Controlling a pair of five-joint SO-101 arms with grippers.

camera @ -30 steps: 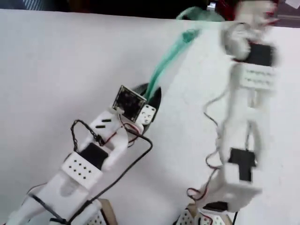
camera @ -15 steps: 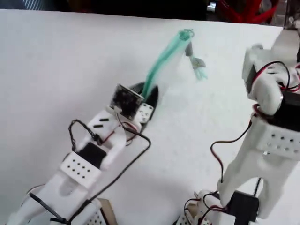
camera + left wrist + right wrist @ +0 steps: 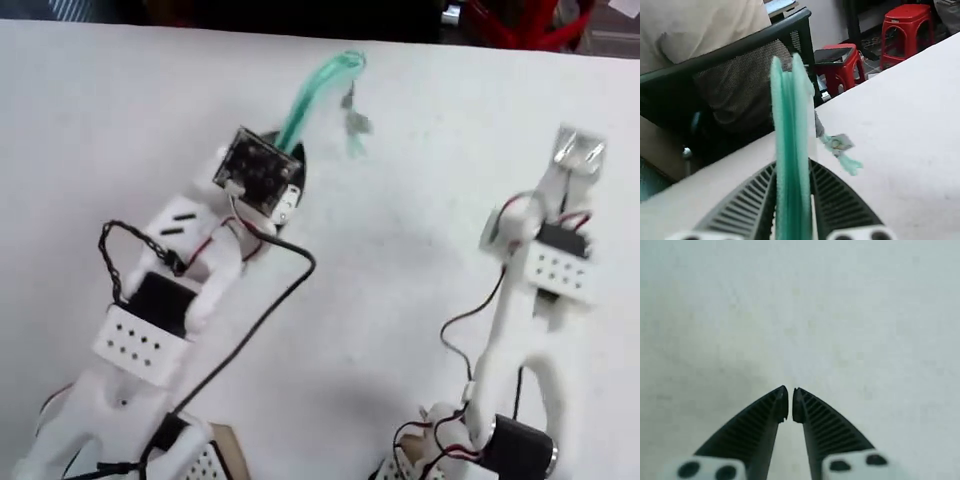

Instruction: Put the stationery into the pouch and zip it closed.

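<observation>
One green pouch (image 3: pixel 790 100), clamped.
left end effector (image 3: pixel 792 166) pinches it near far edge of worktop (image 3: pixel 420 250); right end effector (image 3: pixel 789 402) near-closed, empty, by right edge.

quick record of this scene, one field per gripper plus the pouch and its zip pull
left gripper: shut on the green pouch, which it holds edge-on
right gripper: shut, empty, over the bare table
green pouch: sticks out past the fingers toward the table's far edge
zip pull: hangs beside the pouch
zip state: cannot tell
</observation>
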